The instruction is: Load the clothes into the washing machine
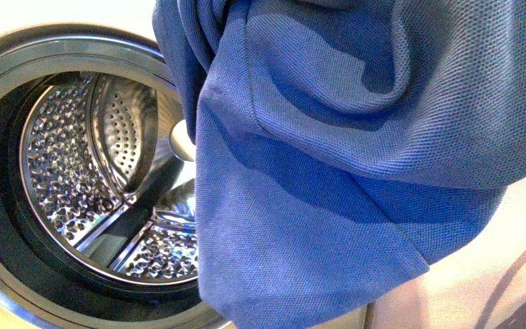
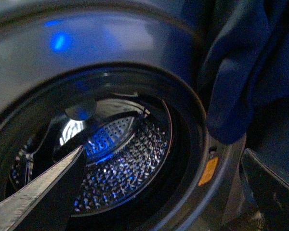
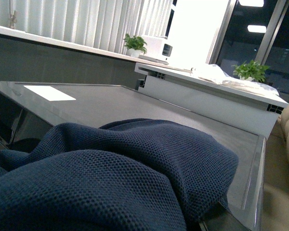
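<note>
We find the clothes hanging long-axis down, overlapping the right edge of the washing machine; its open drum lies to their left. The left gripper fingers stand apart, empty. The right gripper is hidden beneath cloth, and we cannot tell its state.

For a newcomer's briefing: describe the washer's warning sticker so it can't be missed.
Find the round porthole of the washing machine. On the silver ring just outside its dark rubber rim, near the dangling garment, sits the sticker. It is the only yellow-orange patch among greys and blues.
</note>
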Tool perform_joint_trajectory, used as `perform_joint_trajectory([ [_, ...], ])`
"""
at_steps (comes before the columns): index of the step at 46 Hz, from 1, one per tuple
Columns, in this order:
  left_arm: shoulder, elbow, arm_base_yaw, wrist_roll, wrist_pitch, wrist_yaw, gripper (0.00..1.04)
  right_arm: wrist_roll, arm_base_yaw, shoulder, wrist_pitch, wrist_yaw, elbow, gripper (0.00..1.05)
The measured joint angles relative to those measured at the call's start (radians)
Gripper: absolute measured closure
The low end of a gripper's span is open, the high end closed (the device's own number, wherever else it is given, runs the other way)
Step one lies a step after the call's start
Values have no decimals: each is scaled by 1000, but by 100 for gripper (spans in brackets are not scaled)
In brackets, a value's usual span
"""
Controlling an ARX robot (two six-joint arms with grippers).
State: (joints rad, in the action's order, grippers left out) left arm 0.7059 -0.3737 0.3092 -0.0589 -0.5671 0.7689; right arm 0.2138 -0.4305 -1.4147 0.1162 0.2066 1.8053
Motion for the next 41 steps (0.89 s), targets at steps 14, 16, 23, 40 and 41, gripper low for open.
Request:
perform_joint_trajectory([
  [14, 129, -300, -194, -17, 74, -94, 7, 0, 0, 0, 0, 0, 0, 98],
  [16, 135, -341, -247, -8, 101, -120, 7, 0, 0, 0, 0, 0, 0, 98],
  [23, 166, -420, -442, 52, 167, -198, 7, 0, 0, 0, 0, 0, 0, 98],
  [40, 267, -525, -649, 123, 202, -294, 7, 0, 0, 0, 0, 0, 0, 98],
  [41, 270, -528, -654, 124, 203, -297, 7, 0, 0, 0, 0, 0, 0, 98],
])
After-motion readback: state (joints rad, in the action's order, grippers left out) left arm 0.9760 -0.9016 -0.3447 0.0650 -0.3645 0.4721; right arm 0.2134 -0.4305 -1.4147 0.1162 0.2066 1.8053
